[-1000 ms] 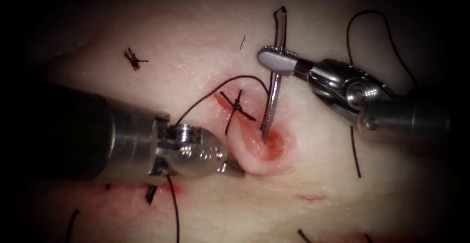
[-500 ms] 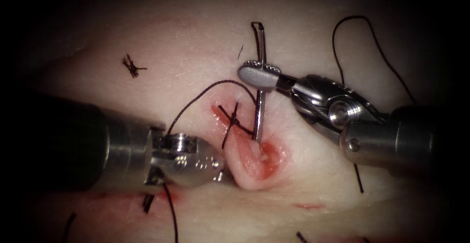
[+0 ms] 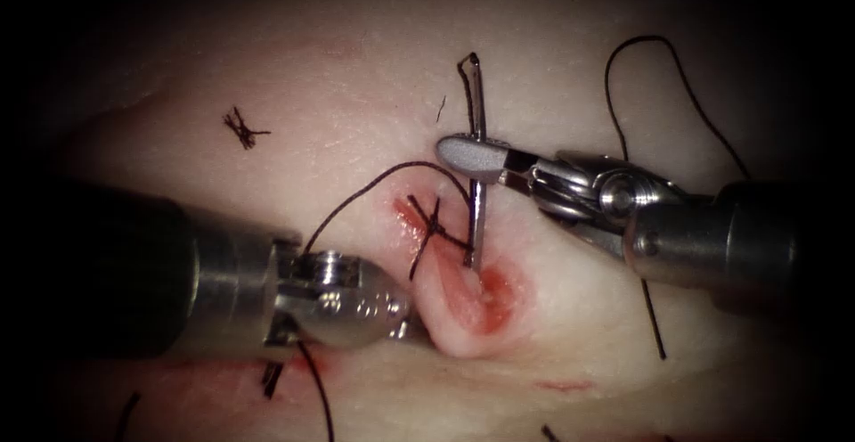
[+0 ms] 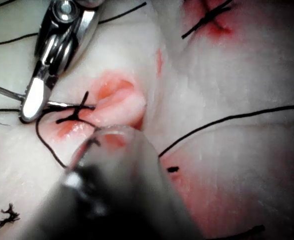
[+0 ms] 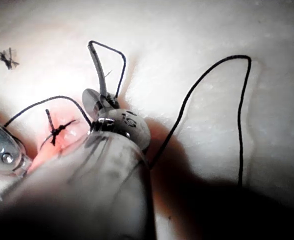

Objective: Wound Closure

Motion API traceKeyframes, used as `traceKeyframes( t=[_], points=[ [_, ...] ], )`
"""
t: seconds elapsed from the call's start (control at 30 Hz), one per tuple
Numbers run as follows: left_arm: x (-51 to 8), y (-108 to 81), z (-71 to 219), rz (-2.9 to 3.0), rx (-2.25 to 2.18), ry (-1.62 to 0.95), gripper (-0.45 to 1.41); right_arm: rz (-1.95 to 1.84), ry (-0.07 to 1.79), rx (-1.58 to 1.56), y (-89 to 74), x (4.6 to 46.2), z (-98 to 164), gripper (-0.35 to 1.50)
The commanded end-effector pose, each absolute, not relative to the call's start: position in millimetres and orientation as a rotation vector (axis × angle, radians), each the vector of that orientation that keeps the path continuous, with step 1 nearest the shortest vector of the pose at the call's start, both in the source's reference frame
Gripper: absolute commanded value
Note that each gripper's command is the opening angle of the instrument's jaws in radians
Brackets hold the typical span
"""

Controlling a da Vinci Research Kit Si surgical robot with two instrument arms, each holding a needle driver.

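One needle (image 3: 477, 166), right gripper (image 3: 472, 154) gripping mid-curve, tip entering tissue (image 3: 570, 299)

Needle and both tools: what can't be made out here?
- Needle tip: endoscope view, buried in the tissue at the cut's right edge.
- Left tool jaws: endoscope view, hidden behind the raised cut lip; left wrist view, hidden by its own blurred shaft.
- Right tool, shut on the needle's upper part: right wrist view, the lower needle hides behind its wrist.

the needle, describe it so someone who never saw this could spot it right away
Find the red, puckered cut in the middle of the pale tissue. The right arm's tool reaches in just above it, jaws shut across a thin upright sliver, the needle, tip in the cut. Unlike the black thread, it is stiff, shiny metal.
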State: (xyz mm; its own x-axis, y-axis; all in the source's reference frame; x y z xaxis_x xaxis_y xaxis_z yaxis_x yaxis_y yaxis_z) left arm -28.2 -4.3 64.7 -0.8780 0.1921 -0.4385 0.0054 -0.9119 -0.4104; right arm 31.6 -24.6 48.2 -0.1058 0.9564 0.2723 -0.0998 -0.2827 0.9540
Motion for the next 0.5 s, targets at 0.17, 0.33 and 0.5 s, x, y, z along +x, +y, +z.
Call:
traceKeyframes(
  t=[0.17, 0.33, 0.5],
  points=[
    [-28.6, -4.4, 65.3, 2.887, -0.739, -0.622, -0.15, 1.584, 1.071, 1.421, -26.1, 33.2, 47.1, -0.35],
    [-28.6, -4.3, 65.3, 2.887, -0.739, -0.622, -0.17, 1.595, 1.086, 1.494, -27.1, 33.7, 45.9, -0.35],
    [-28.6, -4.3, 65.3, 2.887, -0.739, -0.622, -0.18, 1.598, 1.084, 1.540, -28.0, 34.3, 44.1, -0.35]
  ],
)
